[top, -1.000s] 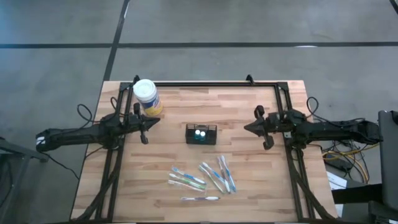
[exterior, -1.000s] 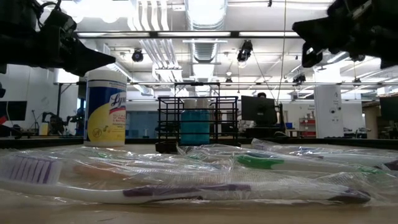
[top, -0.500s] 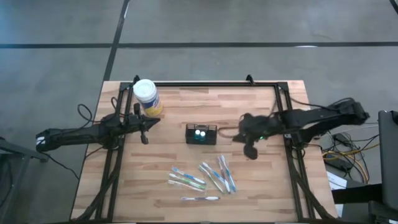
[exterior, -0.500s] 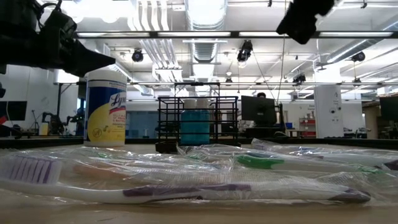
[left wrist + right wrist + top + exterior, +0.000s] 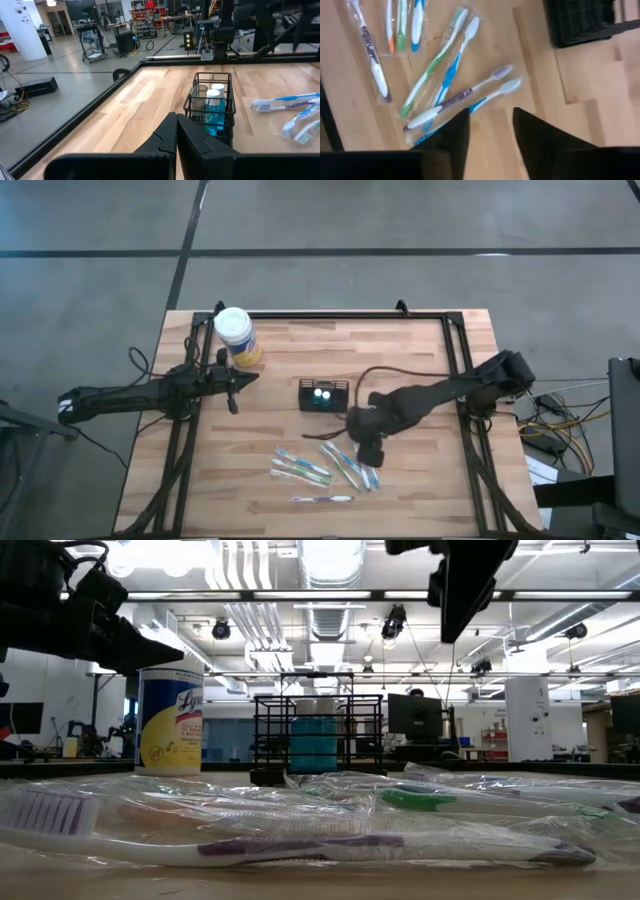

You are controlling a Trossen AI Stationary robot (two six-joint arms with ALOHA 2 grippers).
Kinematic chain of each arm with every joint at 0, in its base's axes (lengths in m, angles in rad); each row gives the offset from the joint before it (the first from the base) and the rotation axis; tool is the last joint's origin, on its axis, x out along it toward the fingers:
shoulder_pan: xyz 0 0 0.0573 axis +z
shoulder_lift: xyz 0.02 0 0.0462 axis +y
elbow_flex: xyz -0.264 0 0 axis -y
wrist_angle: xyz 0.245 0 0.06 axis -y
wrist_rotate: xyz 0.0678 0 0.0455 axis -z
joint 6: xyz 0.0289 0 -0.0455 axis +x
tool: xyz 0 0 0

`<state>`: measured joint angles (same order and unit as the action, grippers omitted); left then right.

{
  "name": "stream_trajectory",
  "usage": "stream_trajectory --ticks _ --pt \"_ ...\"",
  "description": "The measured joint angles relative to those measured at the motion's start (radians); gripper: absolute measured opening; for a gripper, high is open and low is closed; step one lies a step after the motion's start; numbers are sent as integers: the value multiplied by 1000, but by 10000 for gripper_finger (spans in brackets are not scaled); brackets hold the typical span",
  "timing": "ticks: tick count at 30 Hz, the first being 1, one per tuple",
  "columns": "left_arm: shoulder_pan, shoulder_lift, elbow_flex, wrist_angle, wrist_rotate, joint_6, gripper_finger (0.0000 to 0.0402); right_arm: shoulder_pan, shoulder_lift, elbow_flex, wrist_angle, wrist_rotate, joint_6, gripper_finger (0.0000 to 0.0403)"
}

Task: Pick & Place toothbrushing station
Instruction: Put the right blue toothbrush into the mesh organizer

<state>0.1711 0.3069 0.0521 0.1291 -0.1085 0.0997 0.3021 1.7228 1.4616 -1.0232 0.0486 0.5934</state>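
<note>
standing mid-table as a black wire caddy (image 5: pixel 323 395) of open grid sides, holding blue bottles with white caps. lying just in front, wrapped toothbrushes (image 5: pixel 340 464) in crinkly clear plastic. hovering above them, right gripper (image 5: pixel 368 446), fingers apart, empty. waiting left of the caddy, left gripper (image 5: pixel 234 385), pressed closed, empty.

On the table (image 5: pixel 400 350) there is one toothbrushing station (image 5: pixel 323 395), a black wire caddy near the middle, and inside it two bottles (image 5: pixel 216 102) with white caps can be counted. One round jar (image 5: pixel 236 335) with a white lid stands near the far left corner. Eight toothbrushes (image 5: pixel 451 75), each in clear wrapping, lie toward the near edge: three together, four in a loose fan, and one alone.
</note>
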Motion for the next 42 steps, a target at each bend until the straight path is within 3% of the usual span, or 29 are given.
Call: stream_trajectory --ticks 7,14,25,35,42 --pt "0 0 0 -6 0 -15 7 1 106 -4 3 -4 109 231" --pt "0 0 0 -9 2 -22 7 -1 184 -15 -12 4 241 265" --pt "0 -1 0 -13 7 -24 7 -4 293 -27 -40 -23 209 265" --pt "0 -1 0 -12 6 -25 7 -8 182 -48 2 6 222 262" --pt "0 -1 0 -11 8 -25 7 -8 175 -94 86 4 344 245"
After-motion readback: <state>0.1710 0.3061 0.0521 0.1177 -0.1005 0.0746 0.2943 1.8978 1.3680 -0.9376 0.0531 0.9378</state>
